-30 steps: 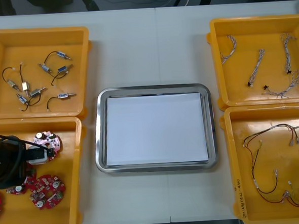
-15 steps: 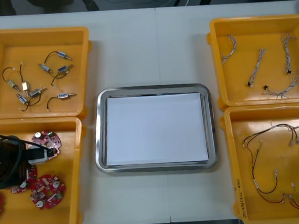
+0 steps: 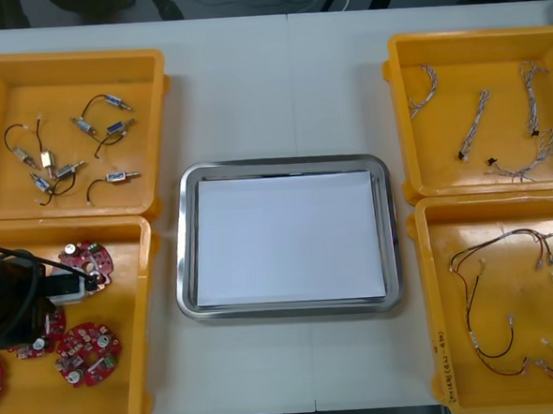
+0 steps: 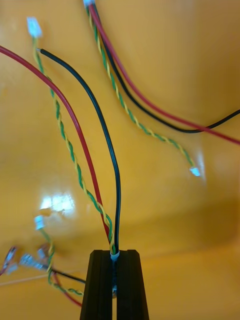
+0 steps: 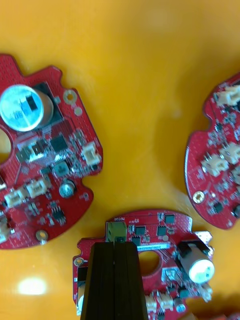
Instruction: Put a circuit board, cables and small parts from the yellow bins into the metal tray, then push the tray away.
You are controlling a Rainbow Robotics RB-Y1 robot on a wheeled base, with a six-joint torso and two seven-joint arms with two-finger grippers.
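Left gripper (image 5: pixel 114 245): my fingers are pressed together with no gap, tips at the edge of a board (image 5: pixel 165 234) in the near-left bin (image 3: pixel 127 301). They cover that edge, so I cannot tell whether they nip it. Small white print sits by the board's connector, too fine to read. Two more boards flank it, one (image 5: pixel 45 165) bearing a large silver can, the other (image 5: pixel 217 170) cut off at the side. In the front view my arm hides part of another board (image 3: pixel 41 343). Right gripper (image 4: pixel 115 255): my fingers pinch a cable (image 4: pixel 118 210), with red, black and green-yellow twisted strands rising from the slit between them over the floor of the near-right bin (image 3: pixel 516 286). In the front view nearly all of this gripper is cut off at the edge. There is handwriting on that bin's rim, illegible. Tray (image 3: pixel 183 269): between the bins, white inside. Far-left bin (image 3: pixel 6 83): small parts (image 3: pixel 112 128) with black leads. Far-right bin (image 3: pixel 456 74): pale twisted cables (image 3: pixel 478 120).
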